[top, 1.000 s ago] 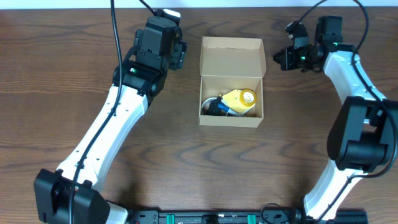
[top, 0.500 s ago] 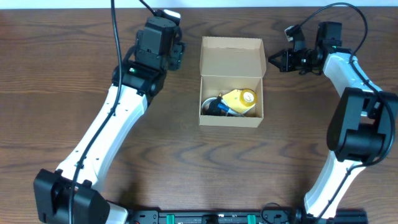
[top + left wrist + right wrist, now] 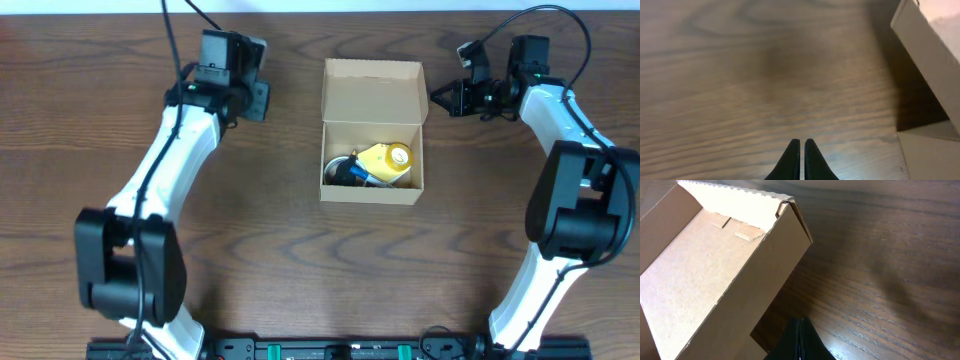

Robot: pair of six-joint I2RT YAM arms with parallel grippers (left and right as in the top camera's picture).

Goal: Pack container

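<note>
I have both hands empty with their fingers pressed together. The left hand sits off the container's far-left side, well apart from it. The right hand is near its far-right corner, just beside the lid flap.

The container rests in the middle of the desk, its mouth facing up. A yellow item and a dark item lie inside, toward the near wall.

My worry is the lid. The box looks light, and nothing is bracing it. If I nudge the flap from one corner only, I expect the whole box to slide or twist on the desk instead of folding at the hinge. The side tabs could also land outside the walls and jam. The yellow item may sit high enough to hold the lid up, though I cannot tell its height from here.

With the flap thrown back, the container's long axis runs from the near edge of the desk to the far edge. The hinge is on the far side and the front wall faces me. From above, its sides look square to the desk edges.
</note>
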